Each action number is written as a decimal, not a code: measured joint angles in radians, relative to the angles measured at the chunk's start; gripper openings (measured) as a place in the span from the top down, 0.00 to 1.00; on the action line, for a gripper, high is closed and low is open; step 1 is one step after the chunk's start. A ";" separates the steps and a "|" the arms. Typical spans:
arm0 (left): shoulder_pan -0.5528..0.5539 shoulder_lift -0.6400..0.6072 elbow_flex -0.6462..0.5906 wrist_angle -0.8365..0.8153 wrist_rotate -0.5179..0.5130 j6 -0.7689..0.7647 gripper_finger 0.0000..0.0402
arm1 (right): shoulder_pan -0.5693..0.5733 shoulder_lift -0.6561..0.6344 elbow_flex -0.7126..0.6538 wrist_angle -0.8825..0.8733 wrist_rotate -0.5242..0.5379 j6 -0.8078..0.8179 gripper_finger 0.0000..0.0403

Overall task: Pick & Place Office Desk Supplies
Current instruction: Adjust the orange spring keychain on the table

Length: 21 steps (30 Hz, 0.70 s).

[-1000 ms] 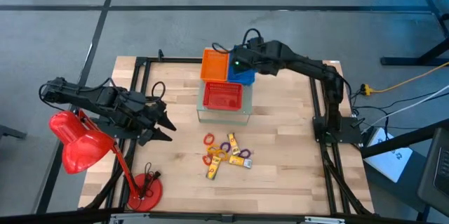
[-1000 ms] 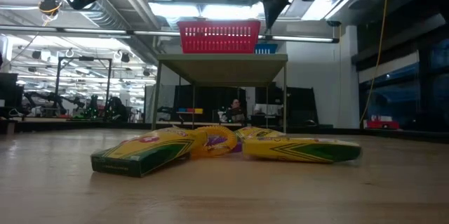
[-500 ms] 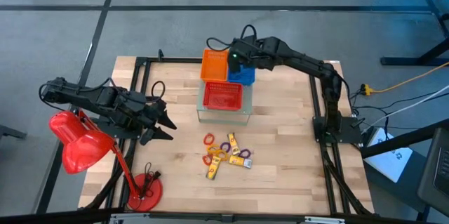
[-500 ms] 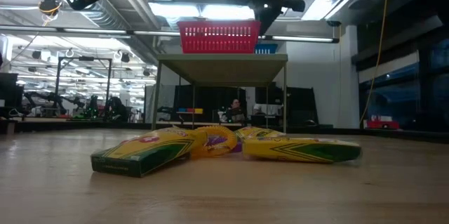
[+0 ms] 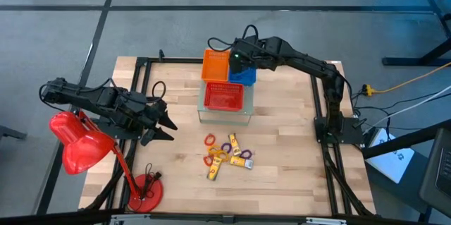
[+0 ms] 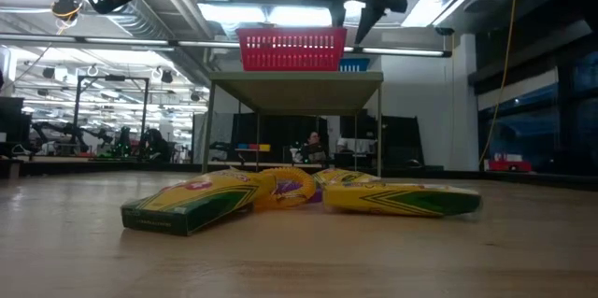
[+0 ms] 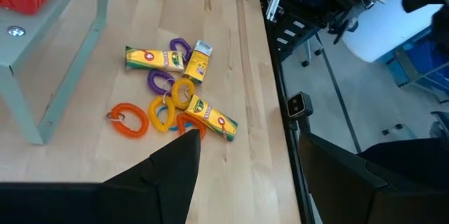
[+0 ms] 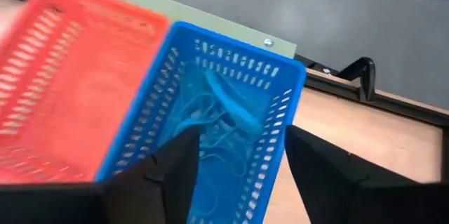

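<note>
We see the right hand (image 5: 235,58) spread empty over the blue basket (image 8: 217,136) holding a blue loop (image 8: 228,104), left hand (image 5: 167,123) wide, crayon boxes (image 5: 242,161) and coil loops (image 7: 130,119) mid-table (image 5: 282,175).

A pale wooden table (image 5: 282,154) with plank joints stands on a grey floor (image 5: 176,34) crossed by dark seams. A black metal frame (image 5: 141,70) runs along the table's edges. Off one side of the table, cables lie on the floor, among them a yellow cable (image 5: 409,82). Seen level across the tabletop, the room behind is a large workshop: long ceiling lights (image 6: 280,13) glow overhead among pipes and ducts (image 6: 140,18), benches with equipment (image 6: 84,144) fill the far side, and a person (image 6: 313,146) sits in the distance. A white wall (image 6: 420,111) and dark windows (image 6: 537,111) close the other side.
</note>
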 joint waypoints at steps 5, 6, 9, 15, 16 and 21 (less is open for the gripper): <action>0.000 0.000 0.000 0.000 0.000 0.031 0.40 | 0.118 -0.040 0.000 -0.016 -0.004 0.060 0.49; 0.000 0.000 0.000 -0.001 0.000 0.036 0.40 | 0.146 -0.041 0.000 -0.020 -0.005 0.081 0.50; 0.000 0.000 0.000 -0.013 0.001 0.052 0.40 | 0.243 -0.041 0.000 -0.029 -0.005 0.153 0.52; 0.000 0.000 0.000 -0.037 0.001 0.059 0.40 | 0.447 -0.005 0.001 -0.037 -0.009 0.402 0.55; 0.000 0.000 0.000 -0.037 0.001 0.059 0.40 | 0.473 -0.002 0.000 -0.034 -0.005 0.436 0.55; 0.000 0.000 0.000 -0.037 0.004 0.059 0.40 | 0.566 0.073 0.002 0.098 -0.043 0.490 0.58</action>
